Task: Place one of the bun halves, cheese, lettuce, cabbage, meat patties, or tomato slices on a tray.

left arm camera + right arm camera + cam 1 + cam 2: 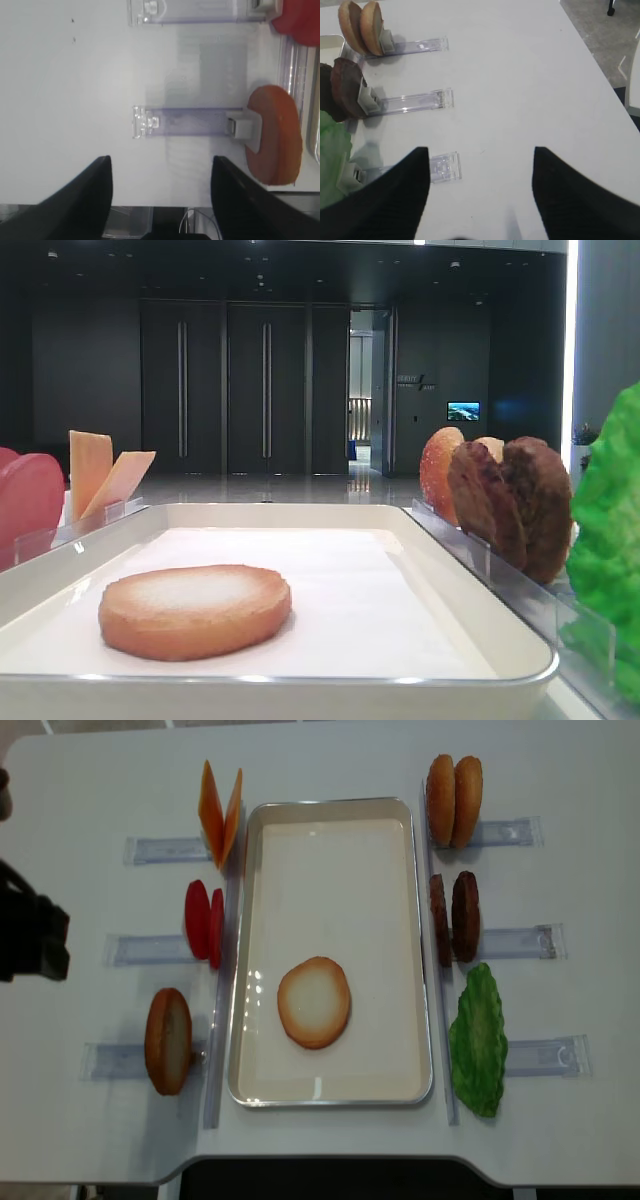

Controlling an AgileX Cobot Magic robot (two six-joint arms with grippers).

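Observation:
A bun half (314, 1002) lies flat, pale face up, on the white tray (330, 812), seen low at bun half (195, 610). Left of the tray stand cheese (220, 815), tomato slices (203, 922) and another bun half (168, 1040). To its right stand two bun halves (455, 787), meat patties (455, 917) and lettuce (478, 1040). Cabbage is out of view. My left gripper (160, 160) is open and empty over the table edge, left of that bun half (275, 135). My right gripper (480, 150) is open and empty above bare table, right of the lettuce (332, 150).
Clear plastic holders (525, 940) stick out from each food item toward the table's sides, one holder (185, 121) just ahead of my left fingers and one holder (445, 167) beside my right ones. The left arm (30, 935) shows dark at the table's far left edge.

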